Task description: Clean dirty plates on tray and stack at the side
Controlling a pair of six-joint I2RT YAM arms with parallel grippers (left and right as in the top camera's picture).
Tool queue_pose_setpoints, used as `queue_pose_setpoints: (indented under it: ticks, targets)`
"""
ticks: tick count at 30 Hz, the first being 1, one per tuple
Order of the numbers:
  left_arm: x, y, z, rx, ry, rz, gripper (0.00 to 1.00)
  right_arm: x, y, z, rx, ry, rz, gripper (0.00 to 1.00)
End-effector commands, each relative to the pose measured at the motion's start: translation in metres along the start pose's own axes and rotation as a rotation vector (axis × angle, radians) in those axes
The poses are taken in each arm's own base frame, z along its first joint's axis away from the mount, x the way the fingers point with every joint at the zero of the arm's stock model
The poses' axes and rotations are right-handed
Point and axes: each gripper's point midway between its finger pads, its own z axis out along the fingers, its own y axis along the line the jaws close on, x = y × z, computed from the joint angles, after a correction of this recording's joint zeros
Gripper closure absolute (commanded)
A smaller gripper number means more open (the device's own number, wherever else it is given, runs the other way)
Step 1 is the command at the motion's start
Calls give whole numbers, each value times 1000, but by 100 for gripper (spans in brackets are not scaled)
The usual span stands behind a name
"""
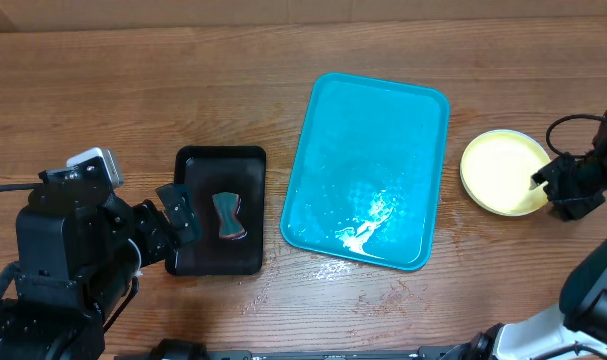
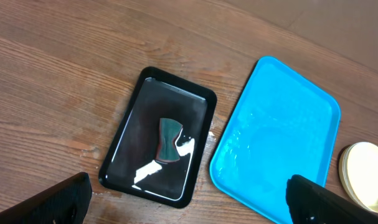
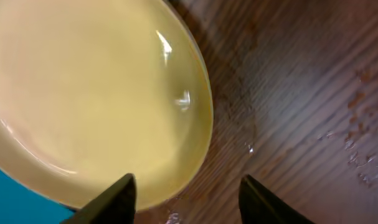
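Found pale yellow plate (image 1: 498, 170) on table (image 1: 83, 100) just right of tray (image 1: 373, 140). Right gripper (image 1: 543, 183) at plate edge farthest from tray, jaws parted, clamping nothing. Left gripper (image 1: 181, 215) left of tray, over black tray (image 1: 223, 152), jaws spread wide, empty.

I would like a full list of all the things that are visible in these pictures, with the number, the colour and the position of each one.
table: one, brown wood, under everything
tray: one, turquoise, middle of the table, shiny wet patch, no plate on it
black tray: one, black, left of the turquoise one
scrubber: one, dark green with reddish sides, lying in the black tray
plates: pale yellow, on the table right of the turquoise tray; one shows on top, how many lie under it cannot be told
left tool: one, black, open, over the left side of the black tray
right tool: one, black, open, at the right rim of the top plate
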Motion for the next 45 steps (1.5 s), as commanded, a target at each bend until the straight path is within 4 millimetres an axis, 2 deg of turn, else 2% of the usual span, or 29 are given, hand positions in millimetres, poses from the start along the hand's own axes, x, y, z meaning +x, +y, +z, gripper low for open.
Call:
queue_pose_setpoints:
  ticks: [1,3,6,8,12,15,18,20,22,25,26,36,42,45]
  targets:
    - [-6,2,-5,-8,-27,-19,0,0,29,-68,-174,-136,-95,41]
    - [-5,2,-5,-8,-27,-20,0,19,55,-103,-327,-165,-223,41]
    - [-5,2,-5,-8,-27,-19,0,62,91,-161,-564,-232,-458,42]
    - [-5,2,-5,-8,-27,-20,0,89,101,-189,-637,-295,-574,41]
    - [-5,2,-5,-8,-27,-20,0,137,110,-226,-718,-393,-734,38]
    - [-6,2,-5,-8,-27,-20,0,167,113,-242,-764,-422,-827,35]
    - [-6,2,-5,-8,-27,-20,0,189,115,-245,-786,-406,-889,37]
    - [-6,2,-5,-8,-27,-20,0,196,117,-245,-791,-399,-912,37]
    - [-5,2,-5,-8,-27,-19,0,200,118,-245,-795,-392,-926,32]
    - [-6,2,-5,-8,-27,-20,0,202,119,-245,-799,-390,-934,15]
    - [-5,2,-5,-8,-27,-20,0,202,119,-245,-800,-390,-934,0]
    - [-5,2,-5,-8,-27,-20,0,206,112,-236,-773,-331,-896,0]
    - [-5,2,-5,-8,-27,-20,0,200,110,-232,-738,-345,-890,0]
    - [-6,2,-5,-8,-27,-20,0,204,110,-235,-747,-371,-952,0]
